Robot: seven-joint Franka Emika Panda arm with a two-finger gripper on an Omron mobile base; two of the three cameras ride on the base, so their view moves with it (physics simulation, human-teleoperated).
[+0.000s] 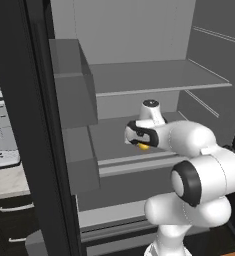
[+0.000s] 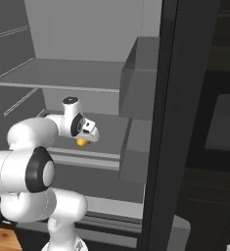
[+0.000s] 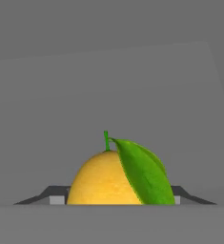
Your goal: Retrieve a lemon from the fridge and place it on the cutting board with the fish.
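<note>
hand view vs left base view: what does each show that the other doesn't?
Hand view alone: the lemon's green stem and leaf, seen close up, with the dark tips of the pincer low on either side of the fruit.

Left base view alone: the open fridge with its grey shelves and door bins, the white arm reaching onto the middle shelf, and a countertop to the left.

Both: the lemon, just a small yellow spot at the hand in the base view, and the grey fridge interior.

Rendered, flat and evenly dim; soft grey shading inside the fridge (image 1: 139,75), no glare, no hard shadows. Sharp enough throughout, slightly pixelated. Brightest on the white arm; the lemon (image 3: 104,181) evenly lit yellow.
</note>
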